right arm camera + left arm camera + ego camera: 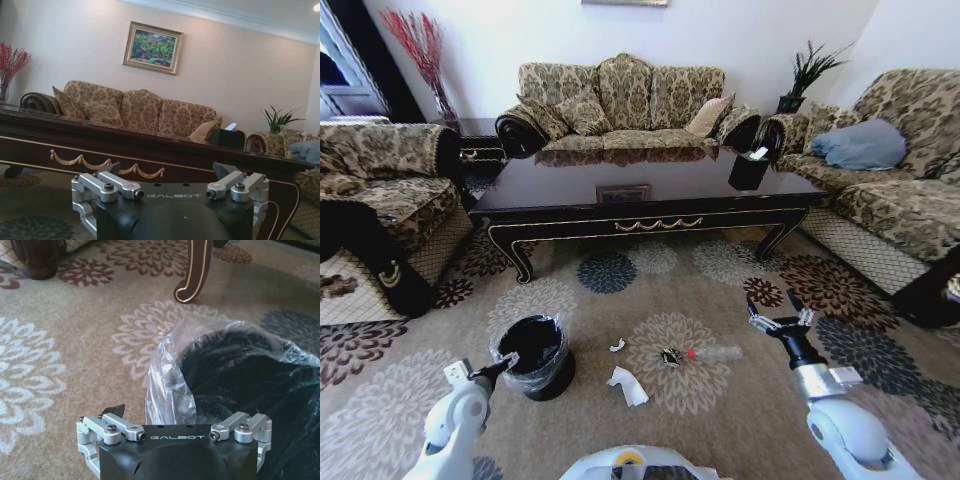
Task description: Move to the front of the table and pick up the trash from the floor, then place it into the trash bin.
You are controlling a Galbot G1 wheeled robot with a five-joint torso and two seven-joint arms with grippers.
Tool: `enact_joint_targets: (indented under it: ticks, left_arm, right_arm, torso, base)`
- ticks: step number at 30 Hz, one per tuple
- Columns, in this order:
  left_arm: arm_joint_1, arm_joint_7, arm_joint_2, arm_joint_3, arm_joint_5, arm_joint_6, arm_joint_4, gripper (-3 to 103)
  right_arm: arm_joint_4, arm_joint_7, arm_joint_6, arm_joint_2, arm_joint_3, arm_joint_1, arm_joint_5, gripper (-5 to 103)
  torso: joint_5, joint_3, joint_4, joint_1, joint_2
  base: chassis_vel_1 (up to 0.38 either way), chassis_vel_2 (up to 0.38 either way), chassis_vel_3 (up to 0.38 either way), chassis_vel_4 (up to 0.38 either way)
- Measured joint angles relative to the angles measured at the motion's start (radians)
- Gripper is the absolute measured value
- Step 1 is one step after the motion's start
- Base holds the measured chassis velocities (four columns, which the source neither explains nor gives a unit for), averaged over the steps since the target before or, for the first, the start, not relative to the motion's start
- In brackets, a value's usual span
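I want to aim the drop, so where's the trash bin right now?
In the head view the trash bin stands on the carpet at lower left, beside the left gripper.

Pale walls, framed painting [152, 47], damask sofas [620, 105], potted plant [805, 75], bright rm

White rounded arms end in black GALBOT-marked wrist blocks with silver screwed linkages and dark jaws
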Motion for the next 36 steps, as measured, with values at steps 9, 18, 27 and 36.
enact_joint_targets:
  ticks: [9,18,27,36]
  left_arm:
    - [-0.004,0.002,-0.006,0.007,0.016,-0.001,0.027,93]
    - [0.002,0.005,-0.012,0.005,0.030,-0.011,0.032,60]
    - [0.019,0.005,-0.022,0.001,0.056,-0.021,0.025,27]
    - [0.044,0.004,-0.012,-0.022,0.053,-0.023,0.001,2]
  right_arm:
    - [-0.012,0.000,0.004,-0.001,-0.003,0.006,0.000,100]
    - [-0.014,-0.001,0.006,0.000,-0.011,0.011,-0.003,100]
    - [-0.013,-0.003,0.014,0.001,-0.011,0.004,-0.009,100]
    - [-0.019,-0.002,0.017,0.001,-0.017,0.007,-0.019,100]
  torso:
    - [0.0004,0.000,0.0001,0.000,0.000]
    - [0.0003,0.000,0.0000,0.000,0.000]
    - [0.0001,0.000,0.0000,0.000,0.000]
    - [-0.0011,0.000,-0.0002,0.000,0.000]
  base:
    - [0.000,0.000,0.000,0.000]
    - [0.000,0.000,0.000,0.000]
    - [0.000,0.000,0.000,0.000]
    - [0.000,0.000,0.000,0.000]
